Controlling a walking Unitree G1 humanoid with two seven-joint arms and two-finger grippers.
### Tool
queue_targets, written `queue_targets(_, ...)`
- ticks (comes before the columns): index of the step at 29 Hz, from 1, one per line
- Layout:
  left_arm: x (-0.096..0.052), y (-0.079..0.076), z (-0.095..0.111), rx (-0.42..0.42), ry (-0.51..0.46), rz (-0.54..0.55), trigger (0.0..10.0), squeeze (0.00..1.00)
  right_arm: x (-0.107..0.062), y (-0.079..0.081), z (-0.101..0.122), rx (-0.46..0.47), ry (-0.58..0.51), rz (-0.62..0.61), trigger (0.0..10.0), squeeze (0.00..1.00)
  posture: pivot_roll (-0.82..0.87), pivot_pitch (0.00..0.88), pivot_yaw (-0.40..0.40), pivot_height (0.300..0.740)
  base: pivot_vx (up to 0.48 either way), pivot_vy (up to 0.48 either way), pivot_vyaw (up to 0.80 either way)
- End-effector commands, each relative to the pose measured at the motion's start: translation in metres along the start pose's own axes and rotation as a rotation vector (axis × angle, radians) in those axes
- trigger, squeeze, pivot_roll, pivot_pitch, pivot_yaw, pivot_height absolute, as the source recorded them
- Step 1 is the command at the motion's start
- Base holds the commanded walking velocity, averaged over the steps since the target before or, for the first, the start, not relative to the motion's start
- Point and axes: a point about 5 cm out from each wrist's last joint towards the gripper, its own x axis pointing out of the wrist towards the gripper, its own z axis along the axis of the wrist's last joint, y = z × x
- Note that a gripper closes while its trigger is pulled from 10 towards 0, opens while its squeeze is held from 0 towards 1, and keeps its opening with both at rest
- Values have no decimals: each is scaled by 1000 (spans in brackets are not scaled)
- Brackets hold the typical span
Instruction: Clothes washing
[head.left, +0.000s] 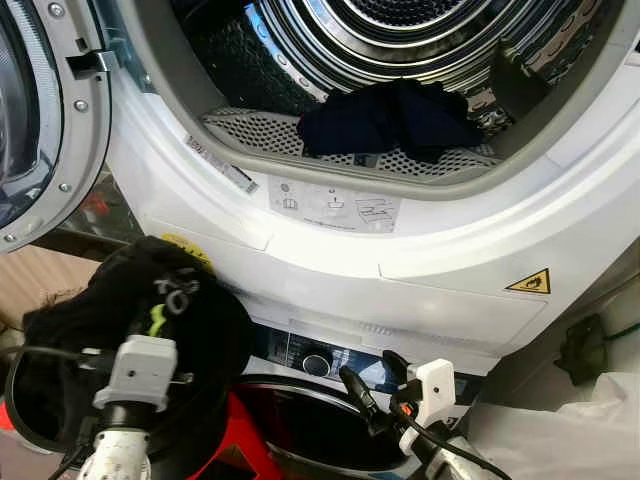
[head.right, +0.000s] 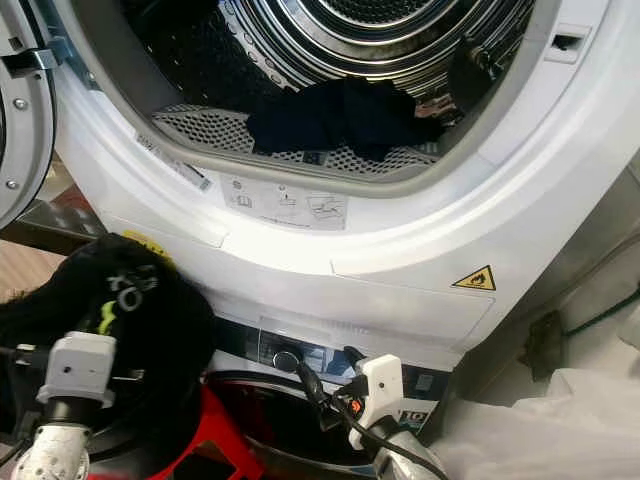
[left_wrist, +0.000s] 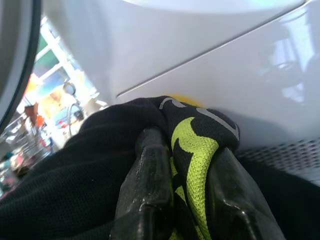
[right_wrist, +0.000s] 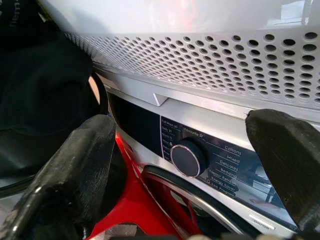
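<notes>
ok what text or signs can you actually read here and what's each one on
"Cottons", "Mixed", "Delicates", "Bedding": beside the program dial on the lower machine's panel.
Yellow warning triangle with a flame sign: upper machine's white front.
Instruction sticker below the drum opening: pictograms, too small to read.
Print on the black garment in the left gripper: unreadable.

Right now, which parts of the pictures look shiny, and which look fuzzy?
In the left eye view, light glares off the white dryer front and the steel drum. In the left wrist view, the fingers pinching the black garment look soft, and the colourful background is blurred. In the right wrist view, the near fingers are fuzzy while the dial is sharp.
</notes>
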Motion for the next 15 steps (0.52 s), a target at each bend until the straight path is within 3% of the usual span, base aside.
queue_targets(1, 1, -2, 11, -5, -61, -38, 0, 0, 1, 0, -3, 6, 17, 5, 10000, 0, -15, 105, 11, 740, 0, 0, 0)
queue_targets(5, 0, -8, 12, -27, -62, -111, 0, 0, 1, 0, -3, 7, 18, 10, 10000, 0, -14, 105, 12, 740, 0, 0, 0)
queue_targets(7, -1, -6, 10, -24, -48, -85, 0, 0, 1, 1, -3, 6, 19, 13, 10000, 0, -17, 106, 14, 740, 0, 0, 0)
queue_targets(9, 0, 3, 2, -33, 9, 15, 0, 0, 1, 1, -3, 7, 20, 14, 10000, 0, -17, 106, 12, 740, 0, 0, 0)
queue_targets(11, 2, 20, -8, -83, 114, 222, 0, 0, 1, 2, -4, 9, 21, 13, 10000, 0, -17, 107, 12, 740, 0, 0, 0)
queue_targets(12, 2, 20, -8, -83, 114, 222, 0, 0, 1, 2, -4, 9, 21, 13, 10000, 0, -17, 107, 12, 740, 0, 0, 0)
queue_targets(13, 2, 34, -15, -113, 169, 347, 0, 0, 1, 2, -5, 10, 22, 13, 10000, 0, -16, 108, 12, 740, 0, 0, 0)
queue_targets(15, 2, 34, -15, -113, 169, 347, 0, 0, 1, 2, -5, 10, 22, 13, 10000, 0, -16, 108, 12, 740, 0, 0, 0)
